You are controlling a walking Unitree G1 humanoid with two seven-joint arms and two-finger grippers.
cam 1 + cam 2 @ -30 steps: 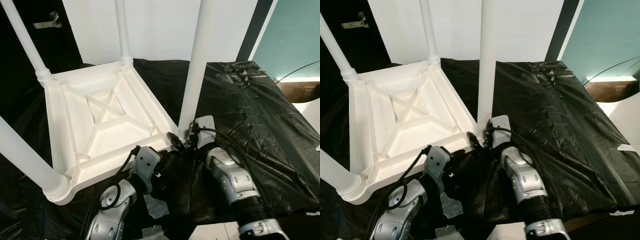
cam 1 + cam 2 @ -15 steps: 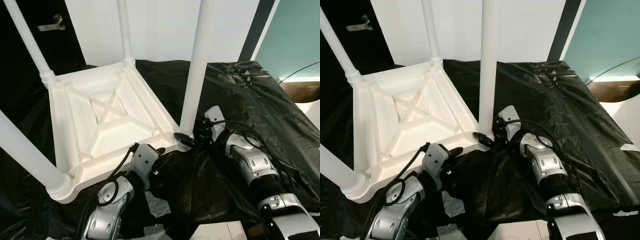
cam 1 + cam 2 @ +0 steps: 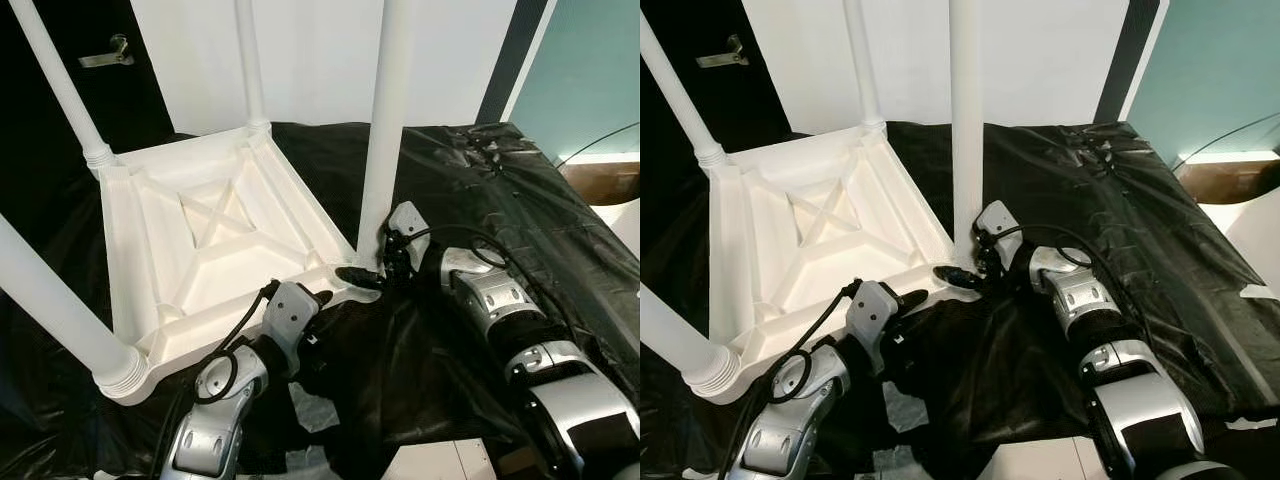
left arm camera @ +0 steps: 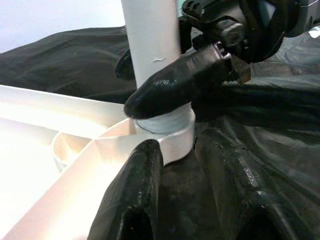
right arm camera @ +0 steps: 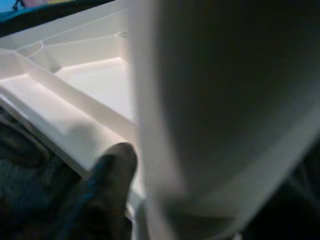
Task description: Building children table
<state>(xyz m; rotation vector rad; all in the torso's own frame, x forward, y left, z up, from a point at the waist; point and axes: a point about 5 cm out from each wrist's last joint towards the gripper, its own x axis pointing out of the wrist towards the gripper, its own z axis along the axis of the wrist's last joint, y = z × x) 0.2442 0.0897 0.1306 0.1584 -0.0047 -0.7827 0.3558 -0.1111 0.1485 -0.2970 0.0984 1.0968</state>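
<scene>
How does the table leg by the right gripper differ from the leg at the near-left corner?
The leg by the right gripper stands nearly upright in the picture; the near-left leg slants steeply out of frame. The right gripper grips the first at its base, jaws around it; nothing holds the near-left leg. The left gripper sits at the tabletop's edge beside the first. Both are white, round, seated in corner sockets.

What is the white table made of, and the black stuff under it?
The upside-down table looks like moulded plastic: smooth, slightly glossy, with ribs underneath. The black sheet looks like thin plastic film, crinkled and shiny. The right gripper holds one leg.
</scene>
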